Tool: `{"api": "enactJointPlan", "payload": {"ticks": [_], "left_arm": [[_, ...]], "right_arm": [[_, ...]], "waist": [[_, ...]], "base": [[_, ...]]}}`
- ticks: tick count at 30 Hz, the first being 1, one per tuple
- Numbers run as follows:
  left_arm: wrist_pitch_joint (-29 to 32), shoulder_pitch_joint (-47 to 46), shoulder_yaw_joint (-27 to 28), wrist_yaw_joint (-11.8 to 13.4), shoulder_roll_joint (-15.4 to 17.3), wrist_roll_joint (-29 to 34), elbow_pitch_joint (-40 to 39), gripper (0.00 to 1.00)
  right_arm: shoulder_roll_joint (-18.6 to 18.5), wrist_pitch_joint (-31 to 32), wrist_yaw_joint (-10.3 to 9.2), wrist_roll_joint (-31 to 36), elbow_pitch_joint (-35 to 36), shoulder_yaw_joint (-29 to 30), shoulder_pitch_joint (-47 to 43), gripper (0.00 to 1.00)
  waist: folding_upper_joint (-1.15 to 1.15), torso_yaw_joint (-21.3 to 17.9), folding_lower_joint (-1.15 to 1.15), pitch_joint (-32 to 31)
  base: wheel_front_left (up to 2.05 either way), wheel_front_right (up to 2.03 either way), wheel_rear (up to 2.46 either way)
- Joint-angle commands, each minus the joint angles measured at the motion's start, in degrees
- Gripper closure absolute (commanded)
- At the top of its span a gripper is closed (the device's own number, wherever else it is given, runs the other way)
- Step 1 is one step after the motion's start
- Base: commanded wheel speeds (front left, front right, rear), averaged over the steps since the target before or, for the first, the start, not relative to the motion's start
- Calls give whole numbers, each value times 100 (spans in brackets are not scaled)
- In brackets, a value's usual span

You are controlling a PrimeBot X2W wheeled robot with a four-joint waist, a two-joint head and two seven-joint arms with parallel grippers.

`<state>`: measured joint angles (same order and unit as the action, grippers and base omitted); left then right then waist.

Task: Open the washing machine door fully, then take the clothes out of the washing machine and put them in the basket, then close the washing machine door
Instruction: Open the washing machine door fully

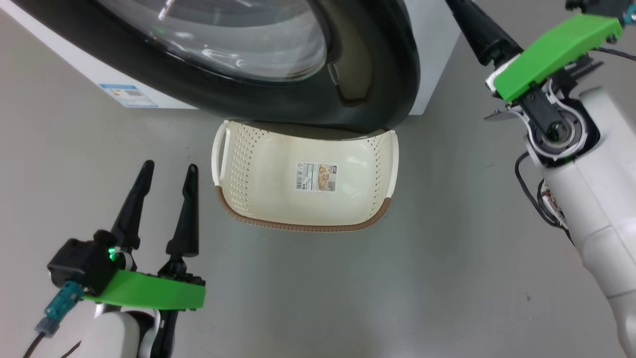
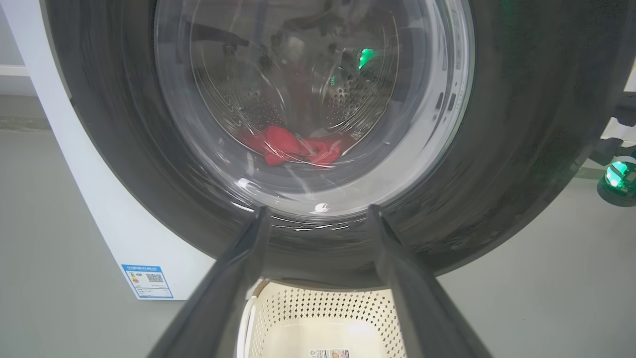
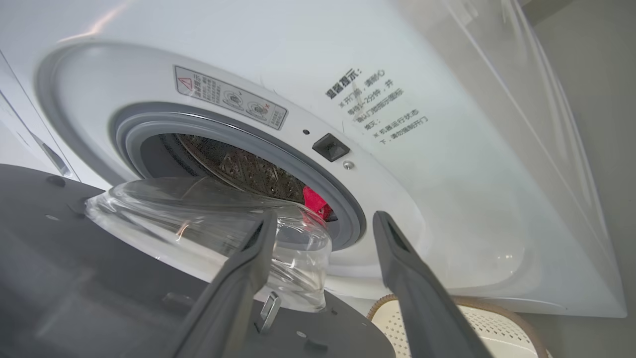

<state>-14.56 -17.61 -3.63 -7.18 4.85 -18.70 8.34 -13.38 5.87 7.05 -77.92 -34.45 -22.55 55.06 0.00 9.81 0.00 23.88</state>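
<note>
Glossy black plastic rims the washing machine door (image 1: 377,74), our landmark, which stands swung partway off the white washing machine (image 1: 432,49). In the right wrist view we see the door's clear glass bowl (image 3: 208,219) drawn out of the grey rubber ring (image 3: 343,199). The perforated drum (image 3: 238,169) shows behind the bowl.

The red clothes (image 2: 288,146) lie behind the door, low in the drum. We see them through the glass in the left wrist view.

The basket (image 1: 258,164) sits on the grey floor (image 1: 447,248) directly below the door, its far rim tucked under the door's lower edge. A paper label (image 1: 316,177) lies on its bottom.

The left gripper (image 1: 169,167) hangs in front of the door and to its left, well apart from it. Its fingers are spread wide with nothing between them and point toward the door's lower rim.

The right gripper (image 3: 324,219) is at the door's inner face, fingers likewise spread wide and gripping nothing. One finger crosses in front of the glass bowl; we cannot tell whether it touches.

A blue label sticker (image 1: 128,95) marks the machine's front, left of the door.
</note>
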Motion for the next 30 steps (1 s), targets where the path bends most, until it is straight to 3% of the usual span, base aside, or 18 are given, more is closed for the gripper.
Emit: {"api": "enactJointPlan", "payload": {"ticks": [1, 7, 11, 14, 23, 30], "left_arm": [[-44, 41, 225, -31, 187, 16, -111, 0], [-44, 86, 259, -31, 217, 24, -117, 0], [-44, 129, 290, -31, 226, 31, -114, 0], [-44, 148, 315, -31, 228, 35, -120, 0], [-44, 208, 348, -31, 210, 84, -148, 0], [-44, 213, 364, -31, 208, 102, -182, 0]], "right_arm": [[0, -296, 44, 157, 241, -113, -171, 0], [-339, -1702, 44, 953, 386, -731, -544, 0], [-421, -2065, 44, 1466, 292, -810, -772, 0], [-367, -2081, 44, 1870, 378, -411, -900, 0], [407, -2086, 44, 4446, 1251, 1291, -2215, 0], [837, -2086, 44, 5675, 2136, 1858, -2912, 0]], "waist": [[0, -52, 0, -27], [0, -186, 0, -102], [0, -260, 0, -173], [0, -296, 0, -189], [0, -385, 0, -292], [0, -431, 0, -294]], "base": [[0, 0, 0], [0, 0, 0], [0, 0, 0], [0, 0, 0], [0, 0, 0], [0, 0, 0]]}}
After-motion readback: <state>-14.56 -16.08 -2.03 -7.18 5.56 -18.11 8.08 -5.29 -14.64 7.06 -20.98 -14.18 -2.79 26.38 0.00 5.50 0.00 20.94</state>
